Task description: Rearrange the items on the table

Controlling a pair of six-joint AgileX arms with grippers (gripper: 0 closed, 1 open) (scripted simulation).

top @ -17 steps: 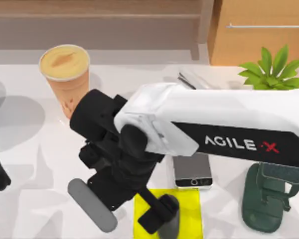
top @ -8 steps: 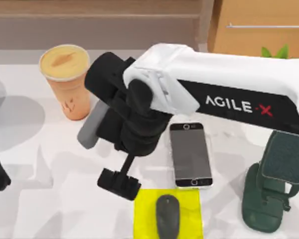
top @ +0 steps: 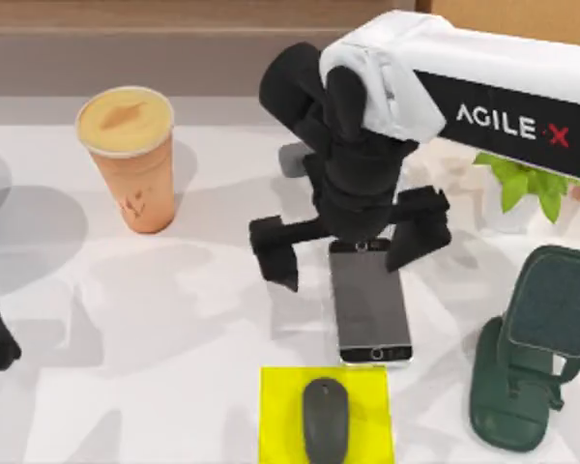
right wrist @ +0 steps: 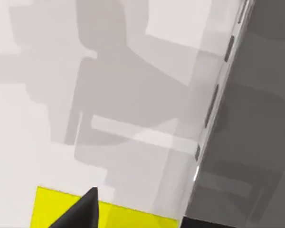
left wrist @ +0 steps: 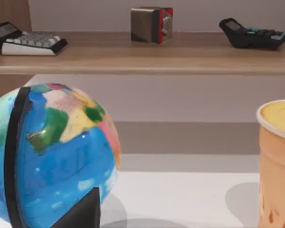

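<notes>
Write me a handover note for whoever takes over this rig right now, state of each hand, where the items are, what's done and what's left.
Right hand: open and empty, above the table, over the far end of the smartphone.
Left arm: parked at the table's left edge.
Mouse: lying on the yellow mat at the near edge; this looks done.
Smartphone: flat on the table just behind the mat, screen up, not gripped.
Drink cup: upright at the back left, untouched; it also shows in the left wrist view beside a globe.
Left: probably the phone next, perhaps to the dark green stand on the right, then the cup.
</notes>
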